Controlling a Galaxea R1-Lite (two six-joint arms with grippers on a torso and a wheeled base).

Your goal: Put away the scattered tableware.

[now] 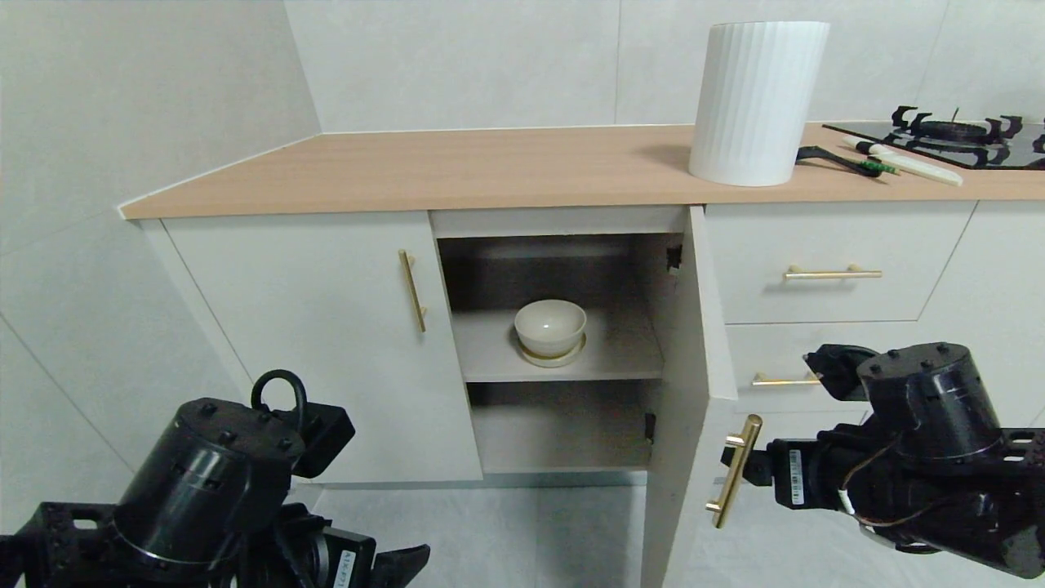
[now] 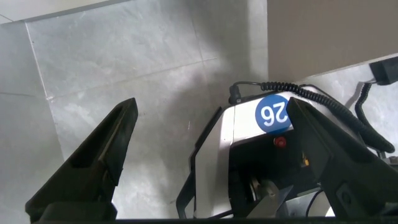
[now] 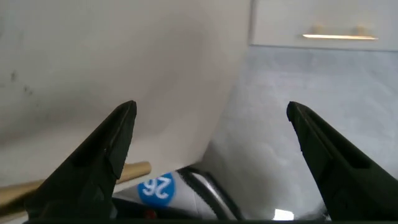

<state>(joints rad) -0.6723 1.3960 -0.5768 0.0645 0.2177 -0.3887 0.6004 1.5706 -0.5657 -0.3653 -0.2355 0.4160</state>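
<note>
Standing before the kitchen cabinet, I see that its right door [image 1: 694, 343] is swung open toward the room, while the left door [image 1: 326, 343] beside it is closed. Inside, on the upper shelf [image 1: 629, 355], a cream bowl [image 1: 550, 325] sits upright on a small saucer [image 1: 553, 357], about in the middle of the shelf. The right gripper [image 3: 210, 112] is low at the right side, just beside the brass handle [image 1: 734, 469] of the open door. Its two fingers are spread wide and hold nothing. In the right wrist view the handle passes close to one finger, but I cannot tell if they touch. The left gripper [image 2: 211, 106] is low at the left side, in front of the closed door and well apart from the bowl. It points down at the grey tiled floor [image 2: 155, 81], and its fingers are also wide apart with nothing between them. Above the cabinet runs a wooden countertop [image 1: 457, 167]. On it stands a tall white ribbed container [image 1: 755, 102], and just to the right of it lie a black-handled utensil [image 1: 833, 159] and a long white utensil [image 1: 918, 167], near the edge of a black gas stove [image 1: 955, 135]. To the right of the open door there are drawers [image 1: 833, 302] with brass handles.
</note>
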